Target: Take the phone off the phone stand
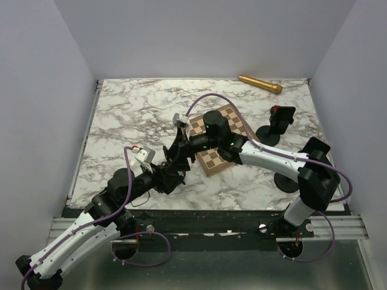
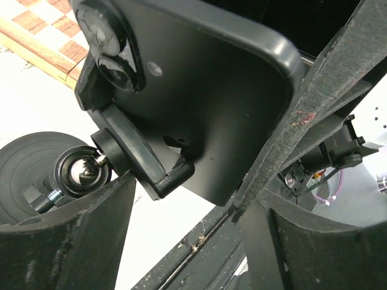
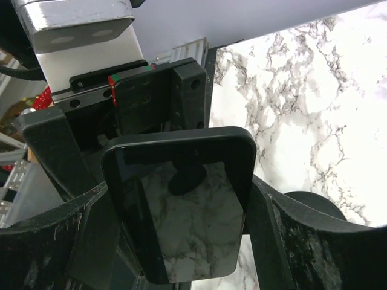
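Note:
The black phone (image 1: pixel 179 152) sits in the black phone stand (image 2: pixel 151 163), held up above the middle of the marble table, its back against the cradle. In the left wrist view the phone's back (image 2: pixel 205 103), the stand's ball joint and its round base (image 2: pixel 27 172) show. My left gripper (image 1: pixel 170 174) (image 2: pixel 187 205) is open around the cradle, one finger by the ball joint, the other against the phone's edge. In the right wrist view the phone's screen (image 3: pixel 181 205) faces the camera. My right gripper (image 1: pixel 183 145) (image 3: pixel 175 187) is shut on the phone's two long edges.
A wooden chessboard (image 1: pixel 227 154) lies just right of the phone, under my right arm. A second black stand (image 1: pixel 275 124) is at the right. A dark disc (image 1: pixel 287 181) lies near my right arm. A gold cylinder (image 1: pixel 260 83) is at the back edge.

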{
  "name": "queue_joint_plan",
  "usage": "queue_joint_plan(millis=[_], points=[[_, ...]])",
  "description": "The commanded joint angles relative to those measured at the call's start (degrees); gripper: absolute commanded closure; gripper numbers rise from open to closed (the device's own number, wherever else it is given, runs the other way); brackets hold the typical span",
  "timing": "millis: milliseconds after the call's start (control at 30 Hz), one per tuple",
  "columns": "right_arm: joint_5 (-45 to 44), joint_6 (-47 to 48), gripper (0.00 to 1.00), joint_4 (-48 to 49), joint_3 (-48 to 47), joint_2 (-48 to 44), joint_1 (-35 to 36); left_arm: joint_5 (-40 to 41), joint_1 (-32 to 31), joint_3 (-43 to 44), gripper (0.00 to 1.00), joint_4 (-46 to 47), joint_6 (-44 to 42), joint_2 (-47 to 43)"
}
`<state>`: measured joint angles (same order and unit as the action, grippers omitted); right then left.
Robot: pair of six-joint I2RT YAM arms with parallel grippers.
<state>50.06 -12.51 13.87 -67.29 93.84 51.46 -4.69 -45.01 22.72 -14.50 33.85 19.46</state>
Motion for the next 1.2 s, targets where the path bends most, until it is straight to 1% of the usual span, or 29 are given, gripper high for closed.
queue_joint_plan(millis=[0,33,100,133,367,500,733,900,1033,1100,1167], points=[[-1.2,-6.7,0.99,1.2,1.1,-1.6,3.7,0.0,0.0,-0.1,0.19,-4.4,-0.7,-0.6],[-2.3,-6.9,0.99,1.1,1.1,-1.7,3.7,0.2,0.0,0.3,0.11,-4.7,-0.7,-0.8],[-5.4,-7.8,0.99,0.4,0.8,-1.9,3.7,0.6,0.0,1.7,0.02,-5.5,-0.9,-0.6],[-6.7,-8.2,0.99,0.0,0.7,-2.1,3.8,0.7,0.0,2.5,0.02,-5.7,-1.0,-0.3],[-12.7,-9.1,0.99,-2.2,0.9,-3.7,3.8,2.1,0.1,9.0,0.01,-8.2,-2.5,1.6],[-16.8,-10.1,0.99,-3.6,1.6,-6.2,3.8,4.2,0.0,9.9,0.01,-10.2,-2.1,1.0],[-17.9,-12.8,0.99,-4.6,2.2,-10.1,3.7,2.1,0.0,11.1,0.01,-11.2,-2.0,0.3],[-21.0,-14.1,0.99,-6.1,1.5,-12.2,3.8,5.7,0.0,15.1,0.01,-15.1,-4.0,0.1],[-27.8,-15.2,0.99,-9.2,-0.4,-12.4,3.8,7.9,0.0,18.5,0.01,-14.9,-6.1,0.2],[-33.9,-16.4,0.99,-11.4,-1.6,-12.3,3.8,8.1,0.0,20.4,0.04,-14.2,-6.9,1.2],[-41.4,-18.0,0.99,-15.9,-3.4,-12.0,3.8,8.2,0.0,22.6,0.09,-13.8,-7.0,3.3]])
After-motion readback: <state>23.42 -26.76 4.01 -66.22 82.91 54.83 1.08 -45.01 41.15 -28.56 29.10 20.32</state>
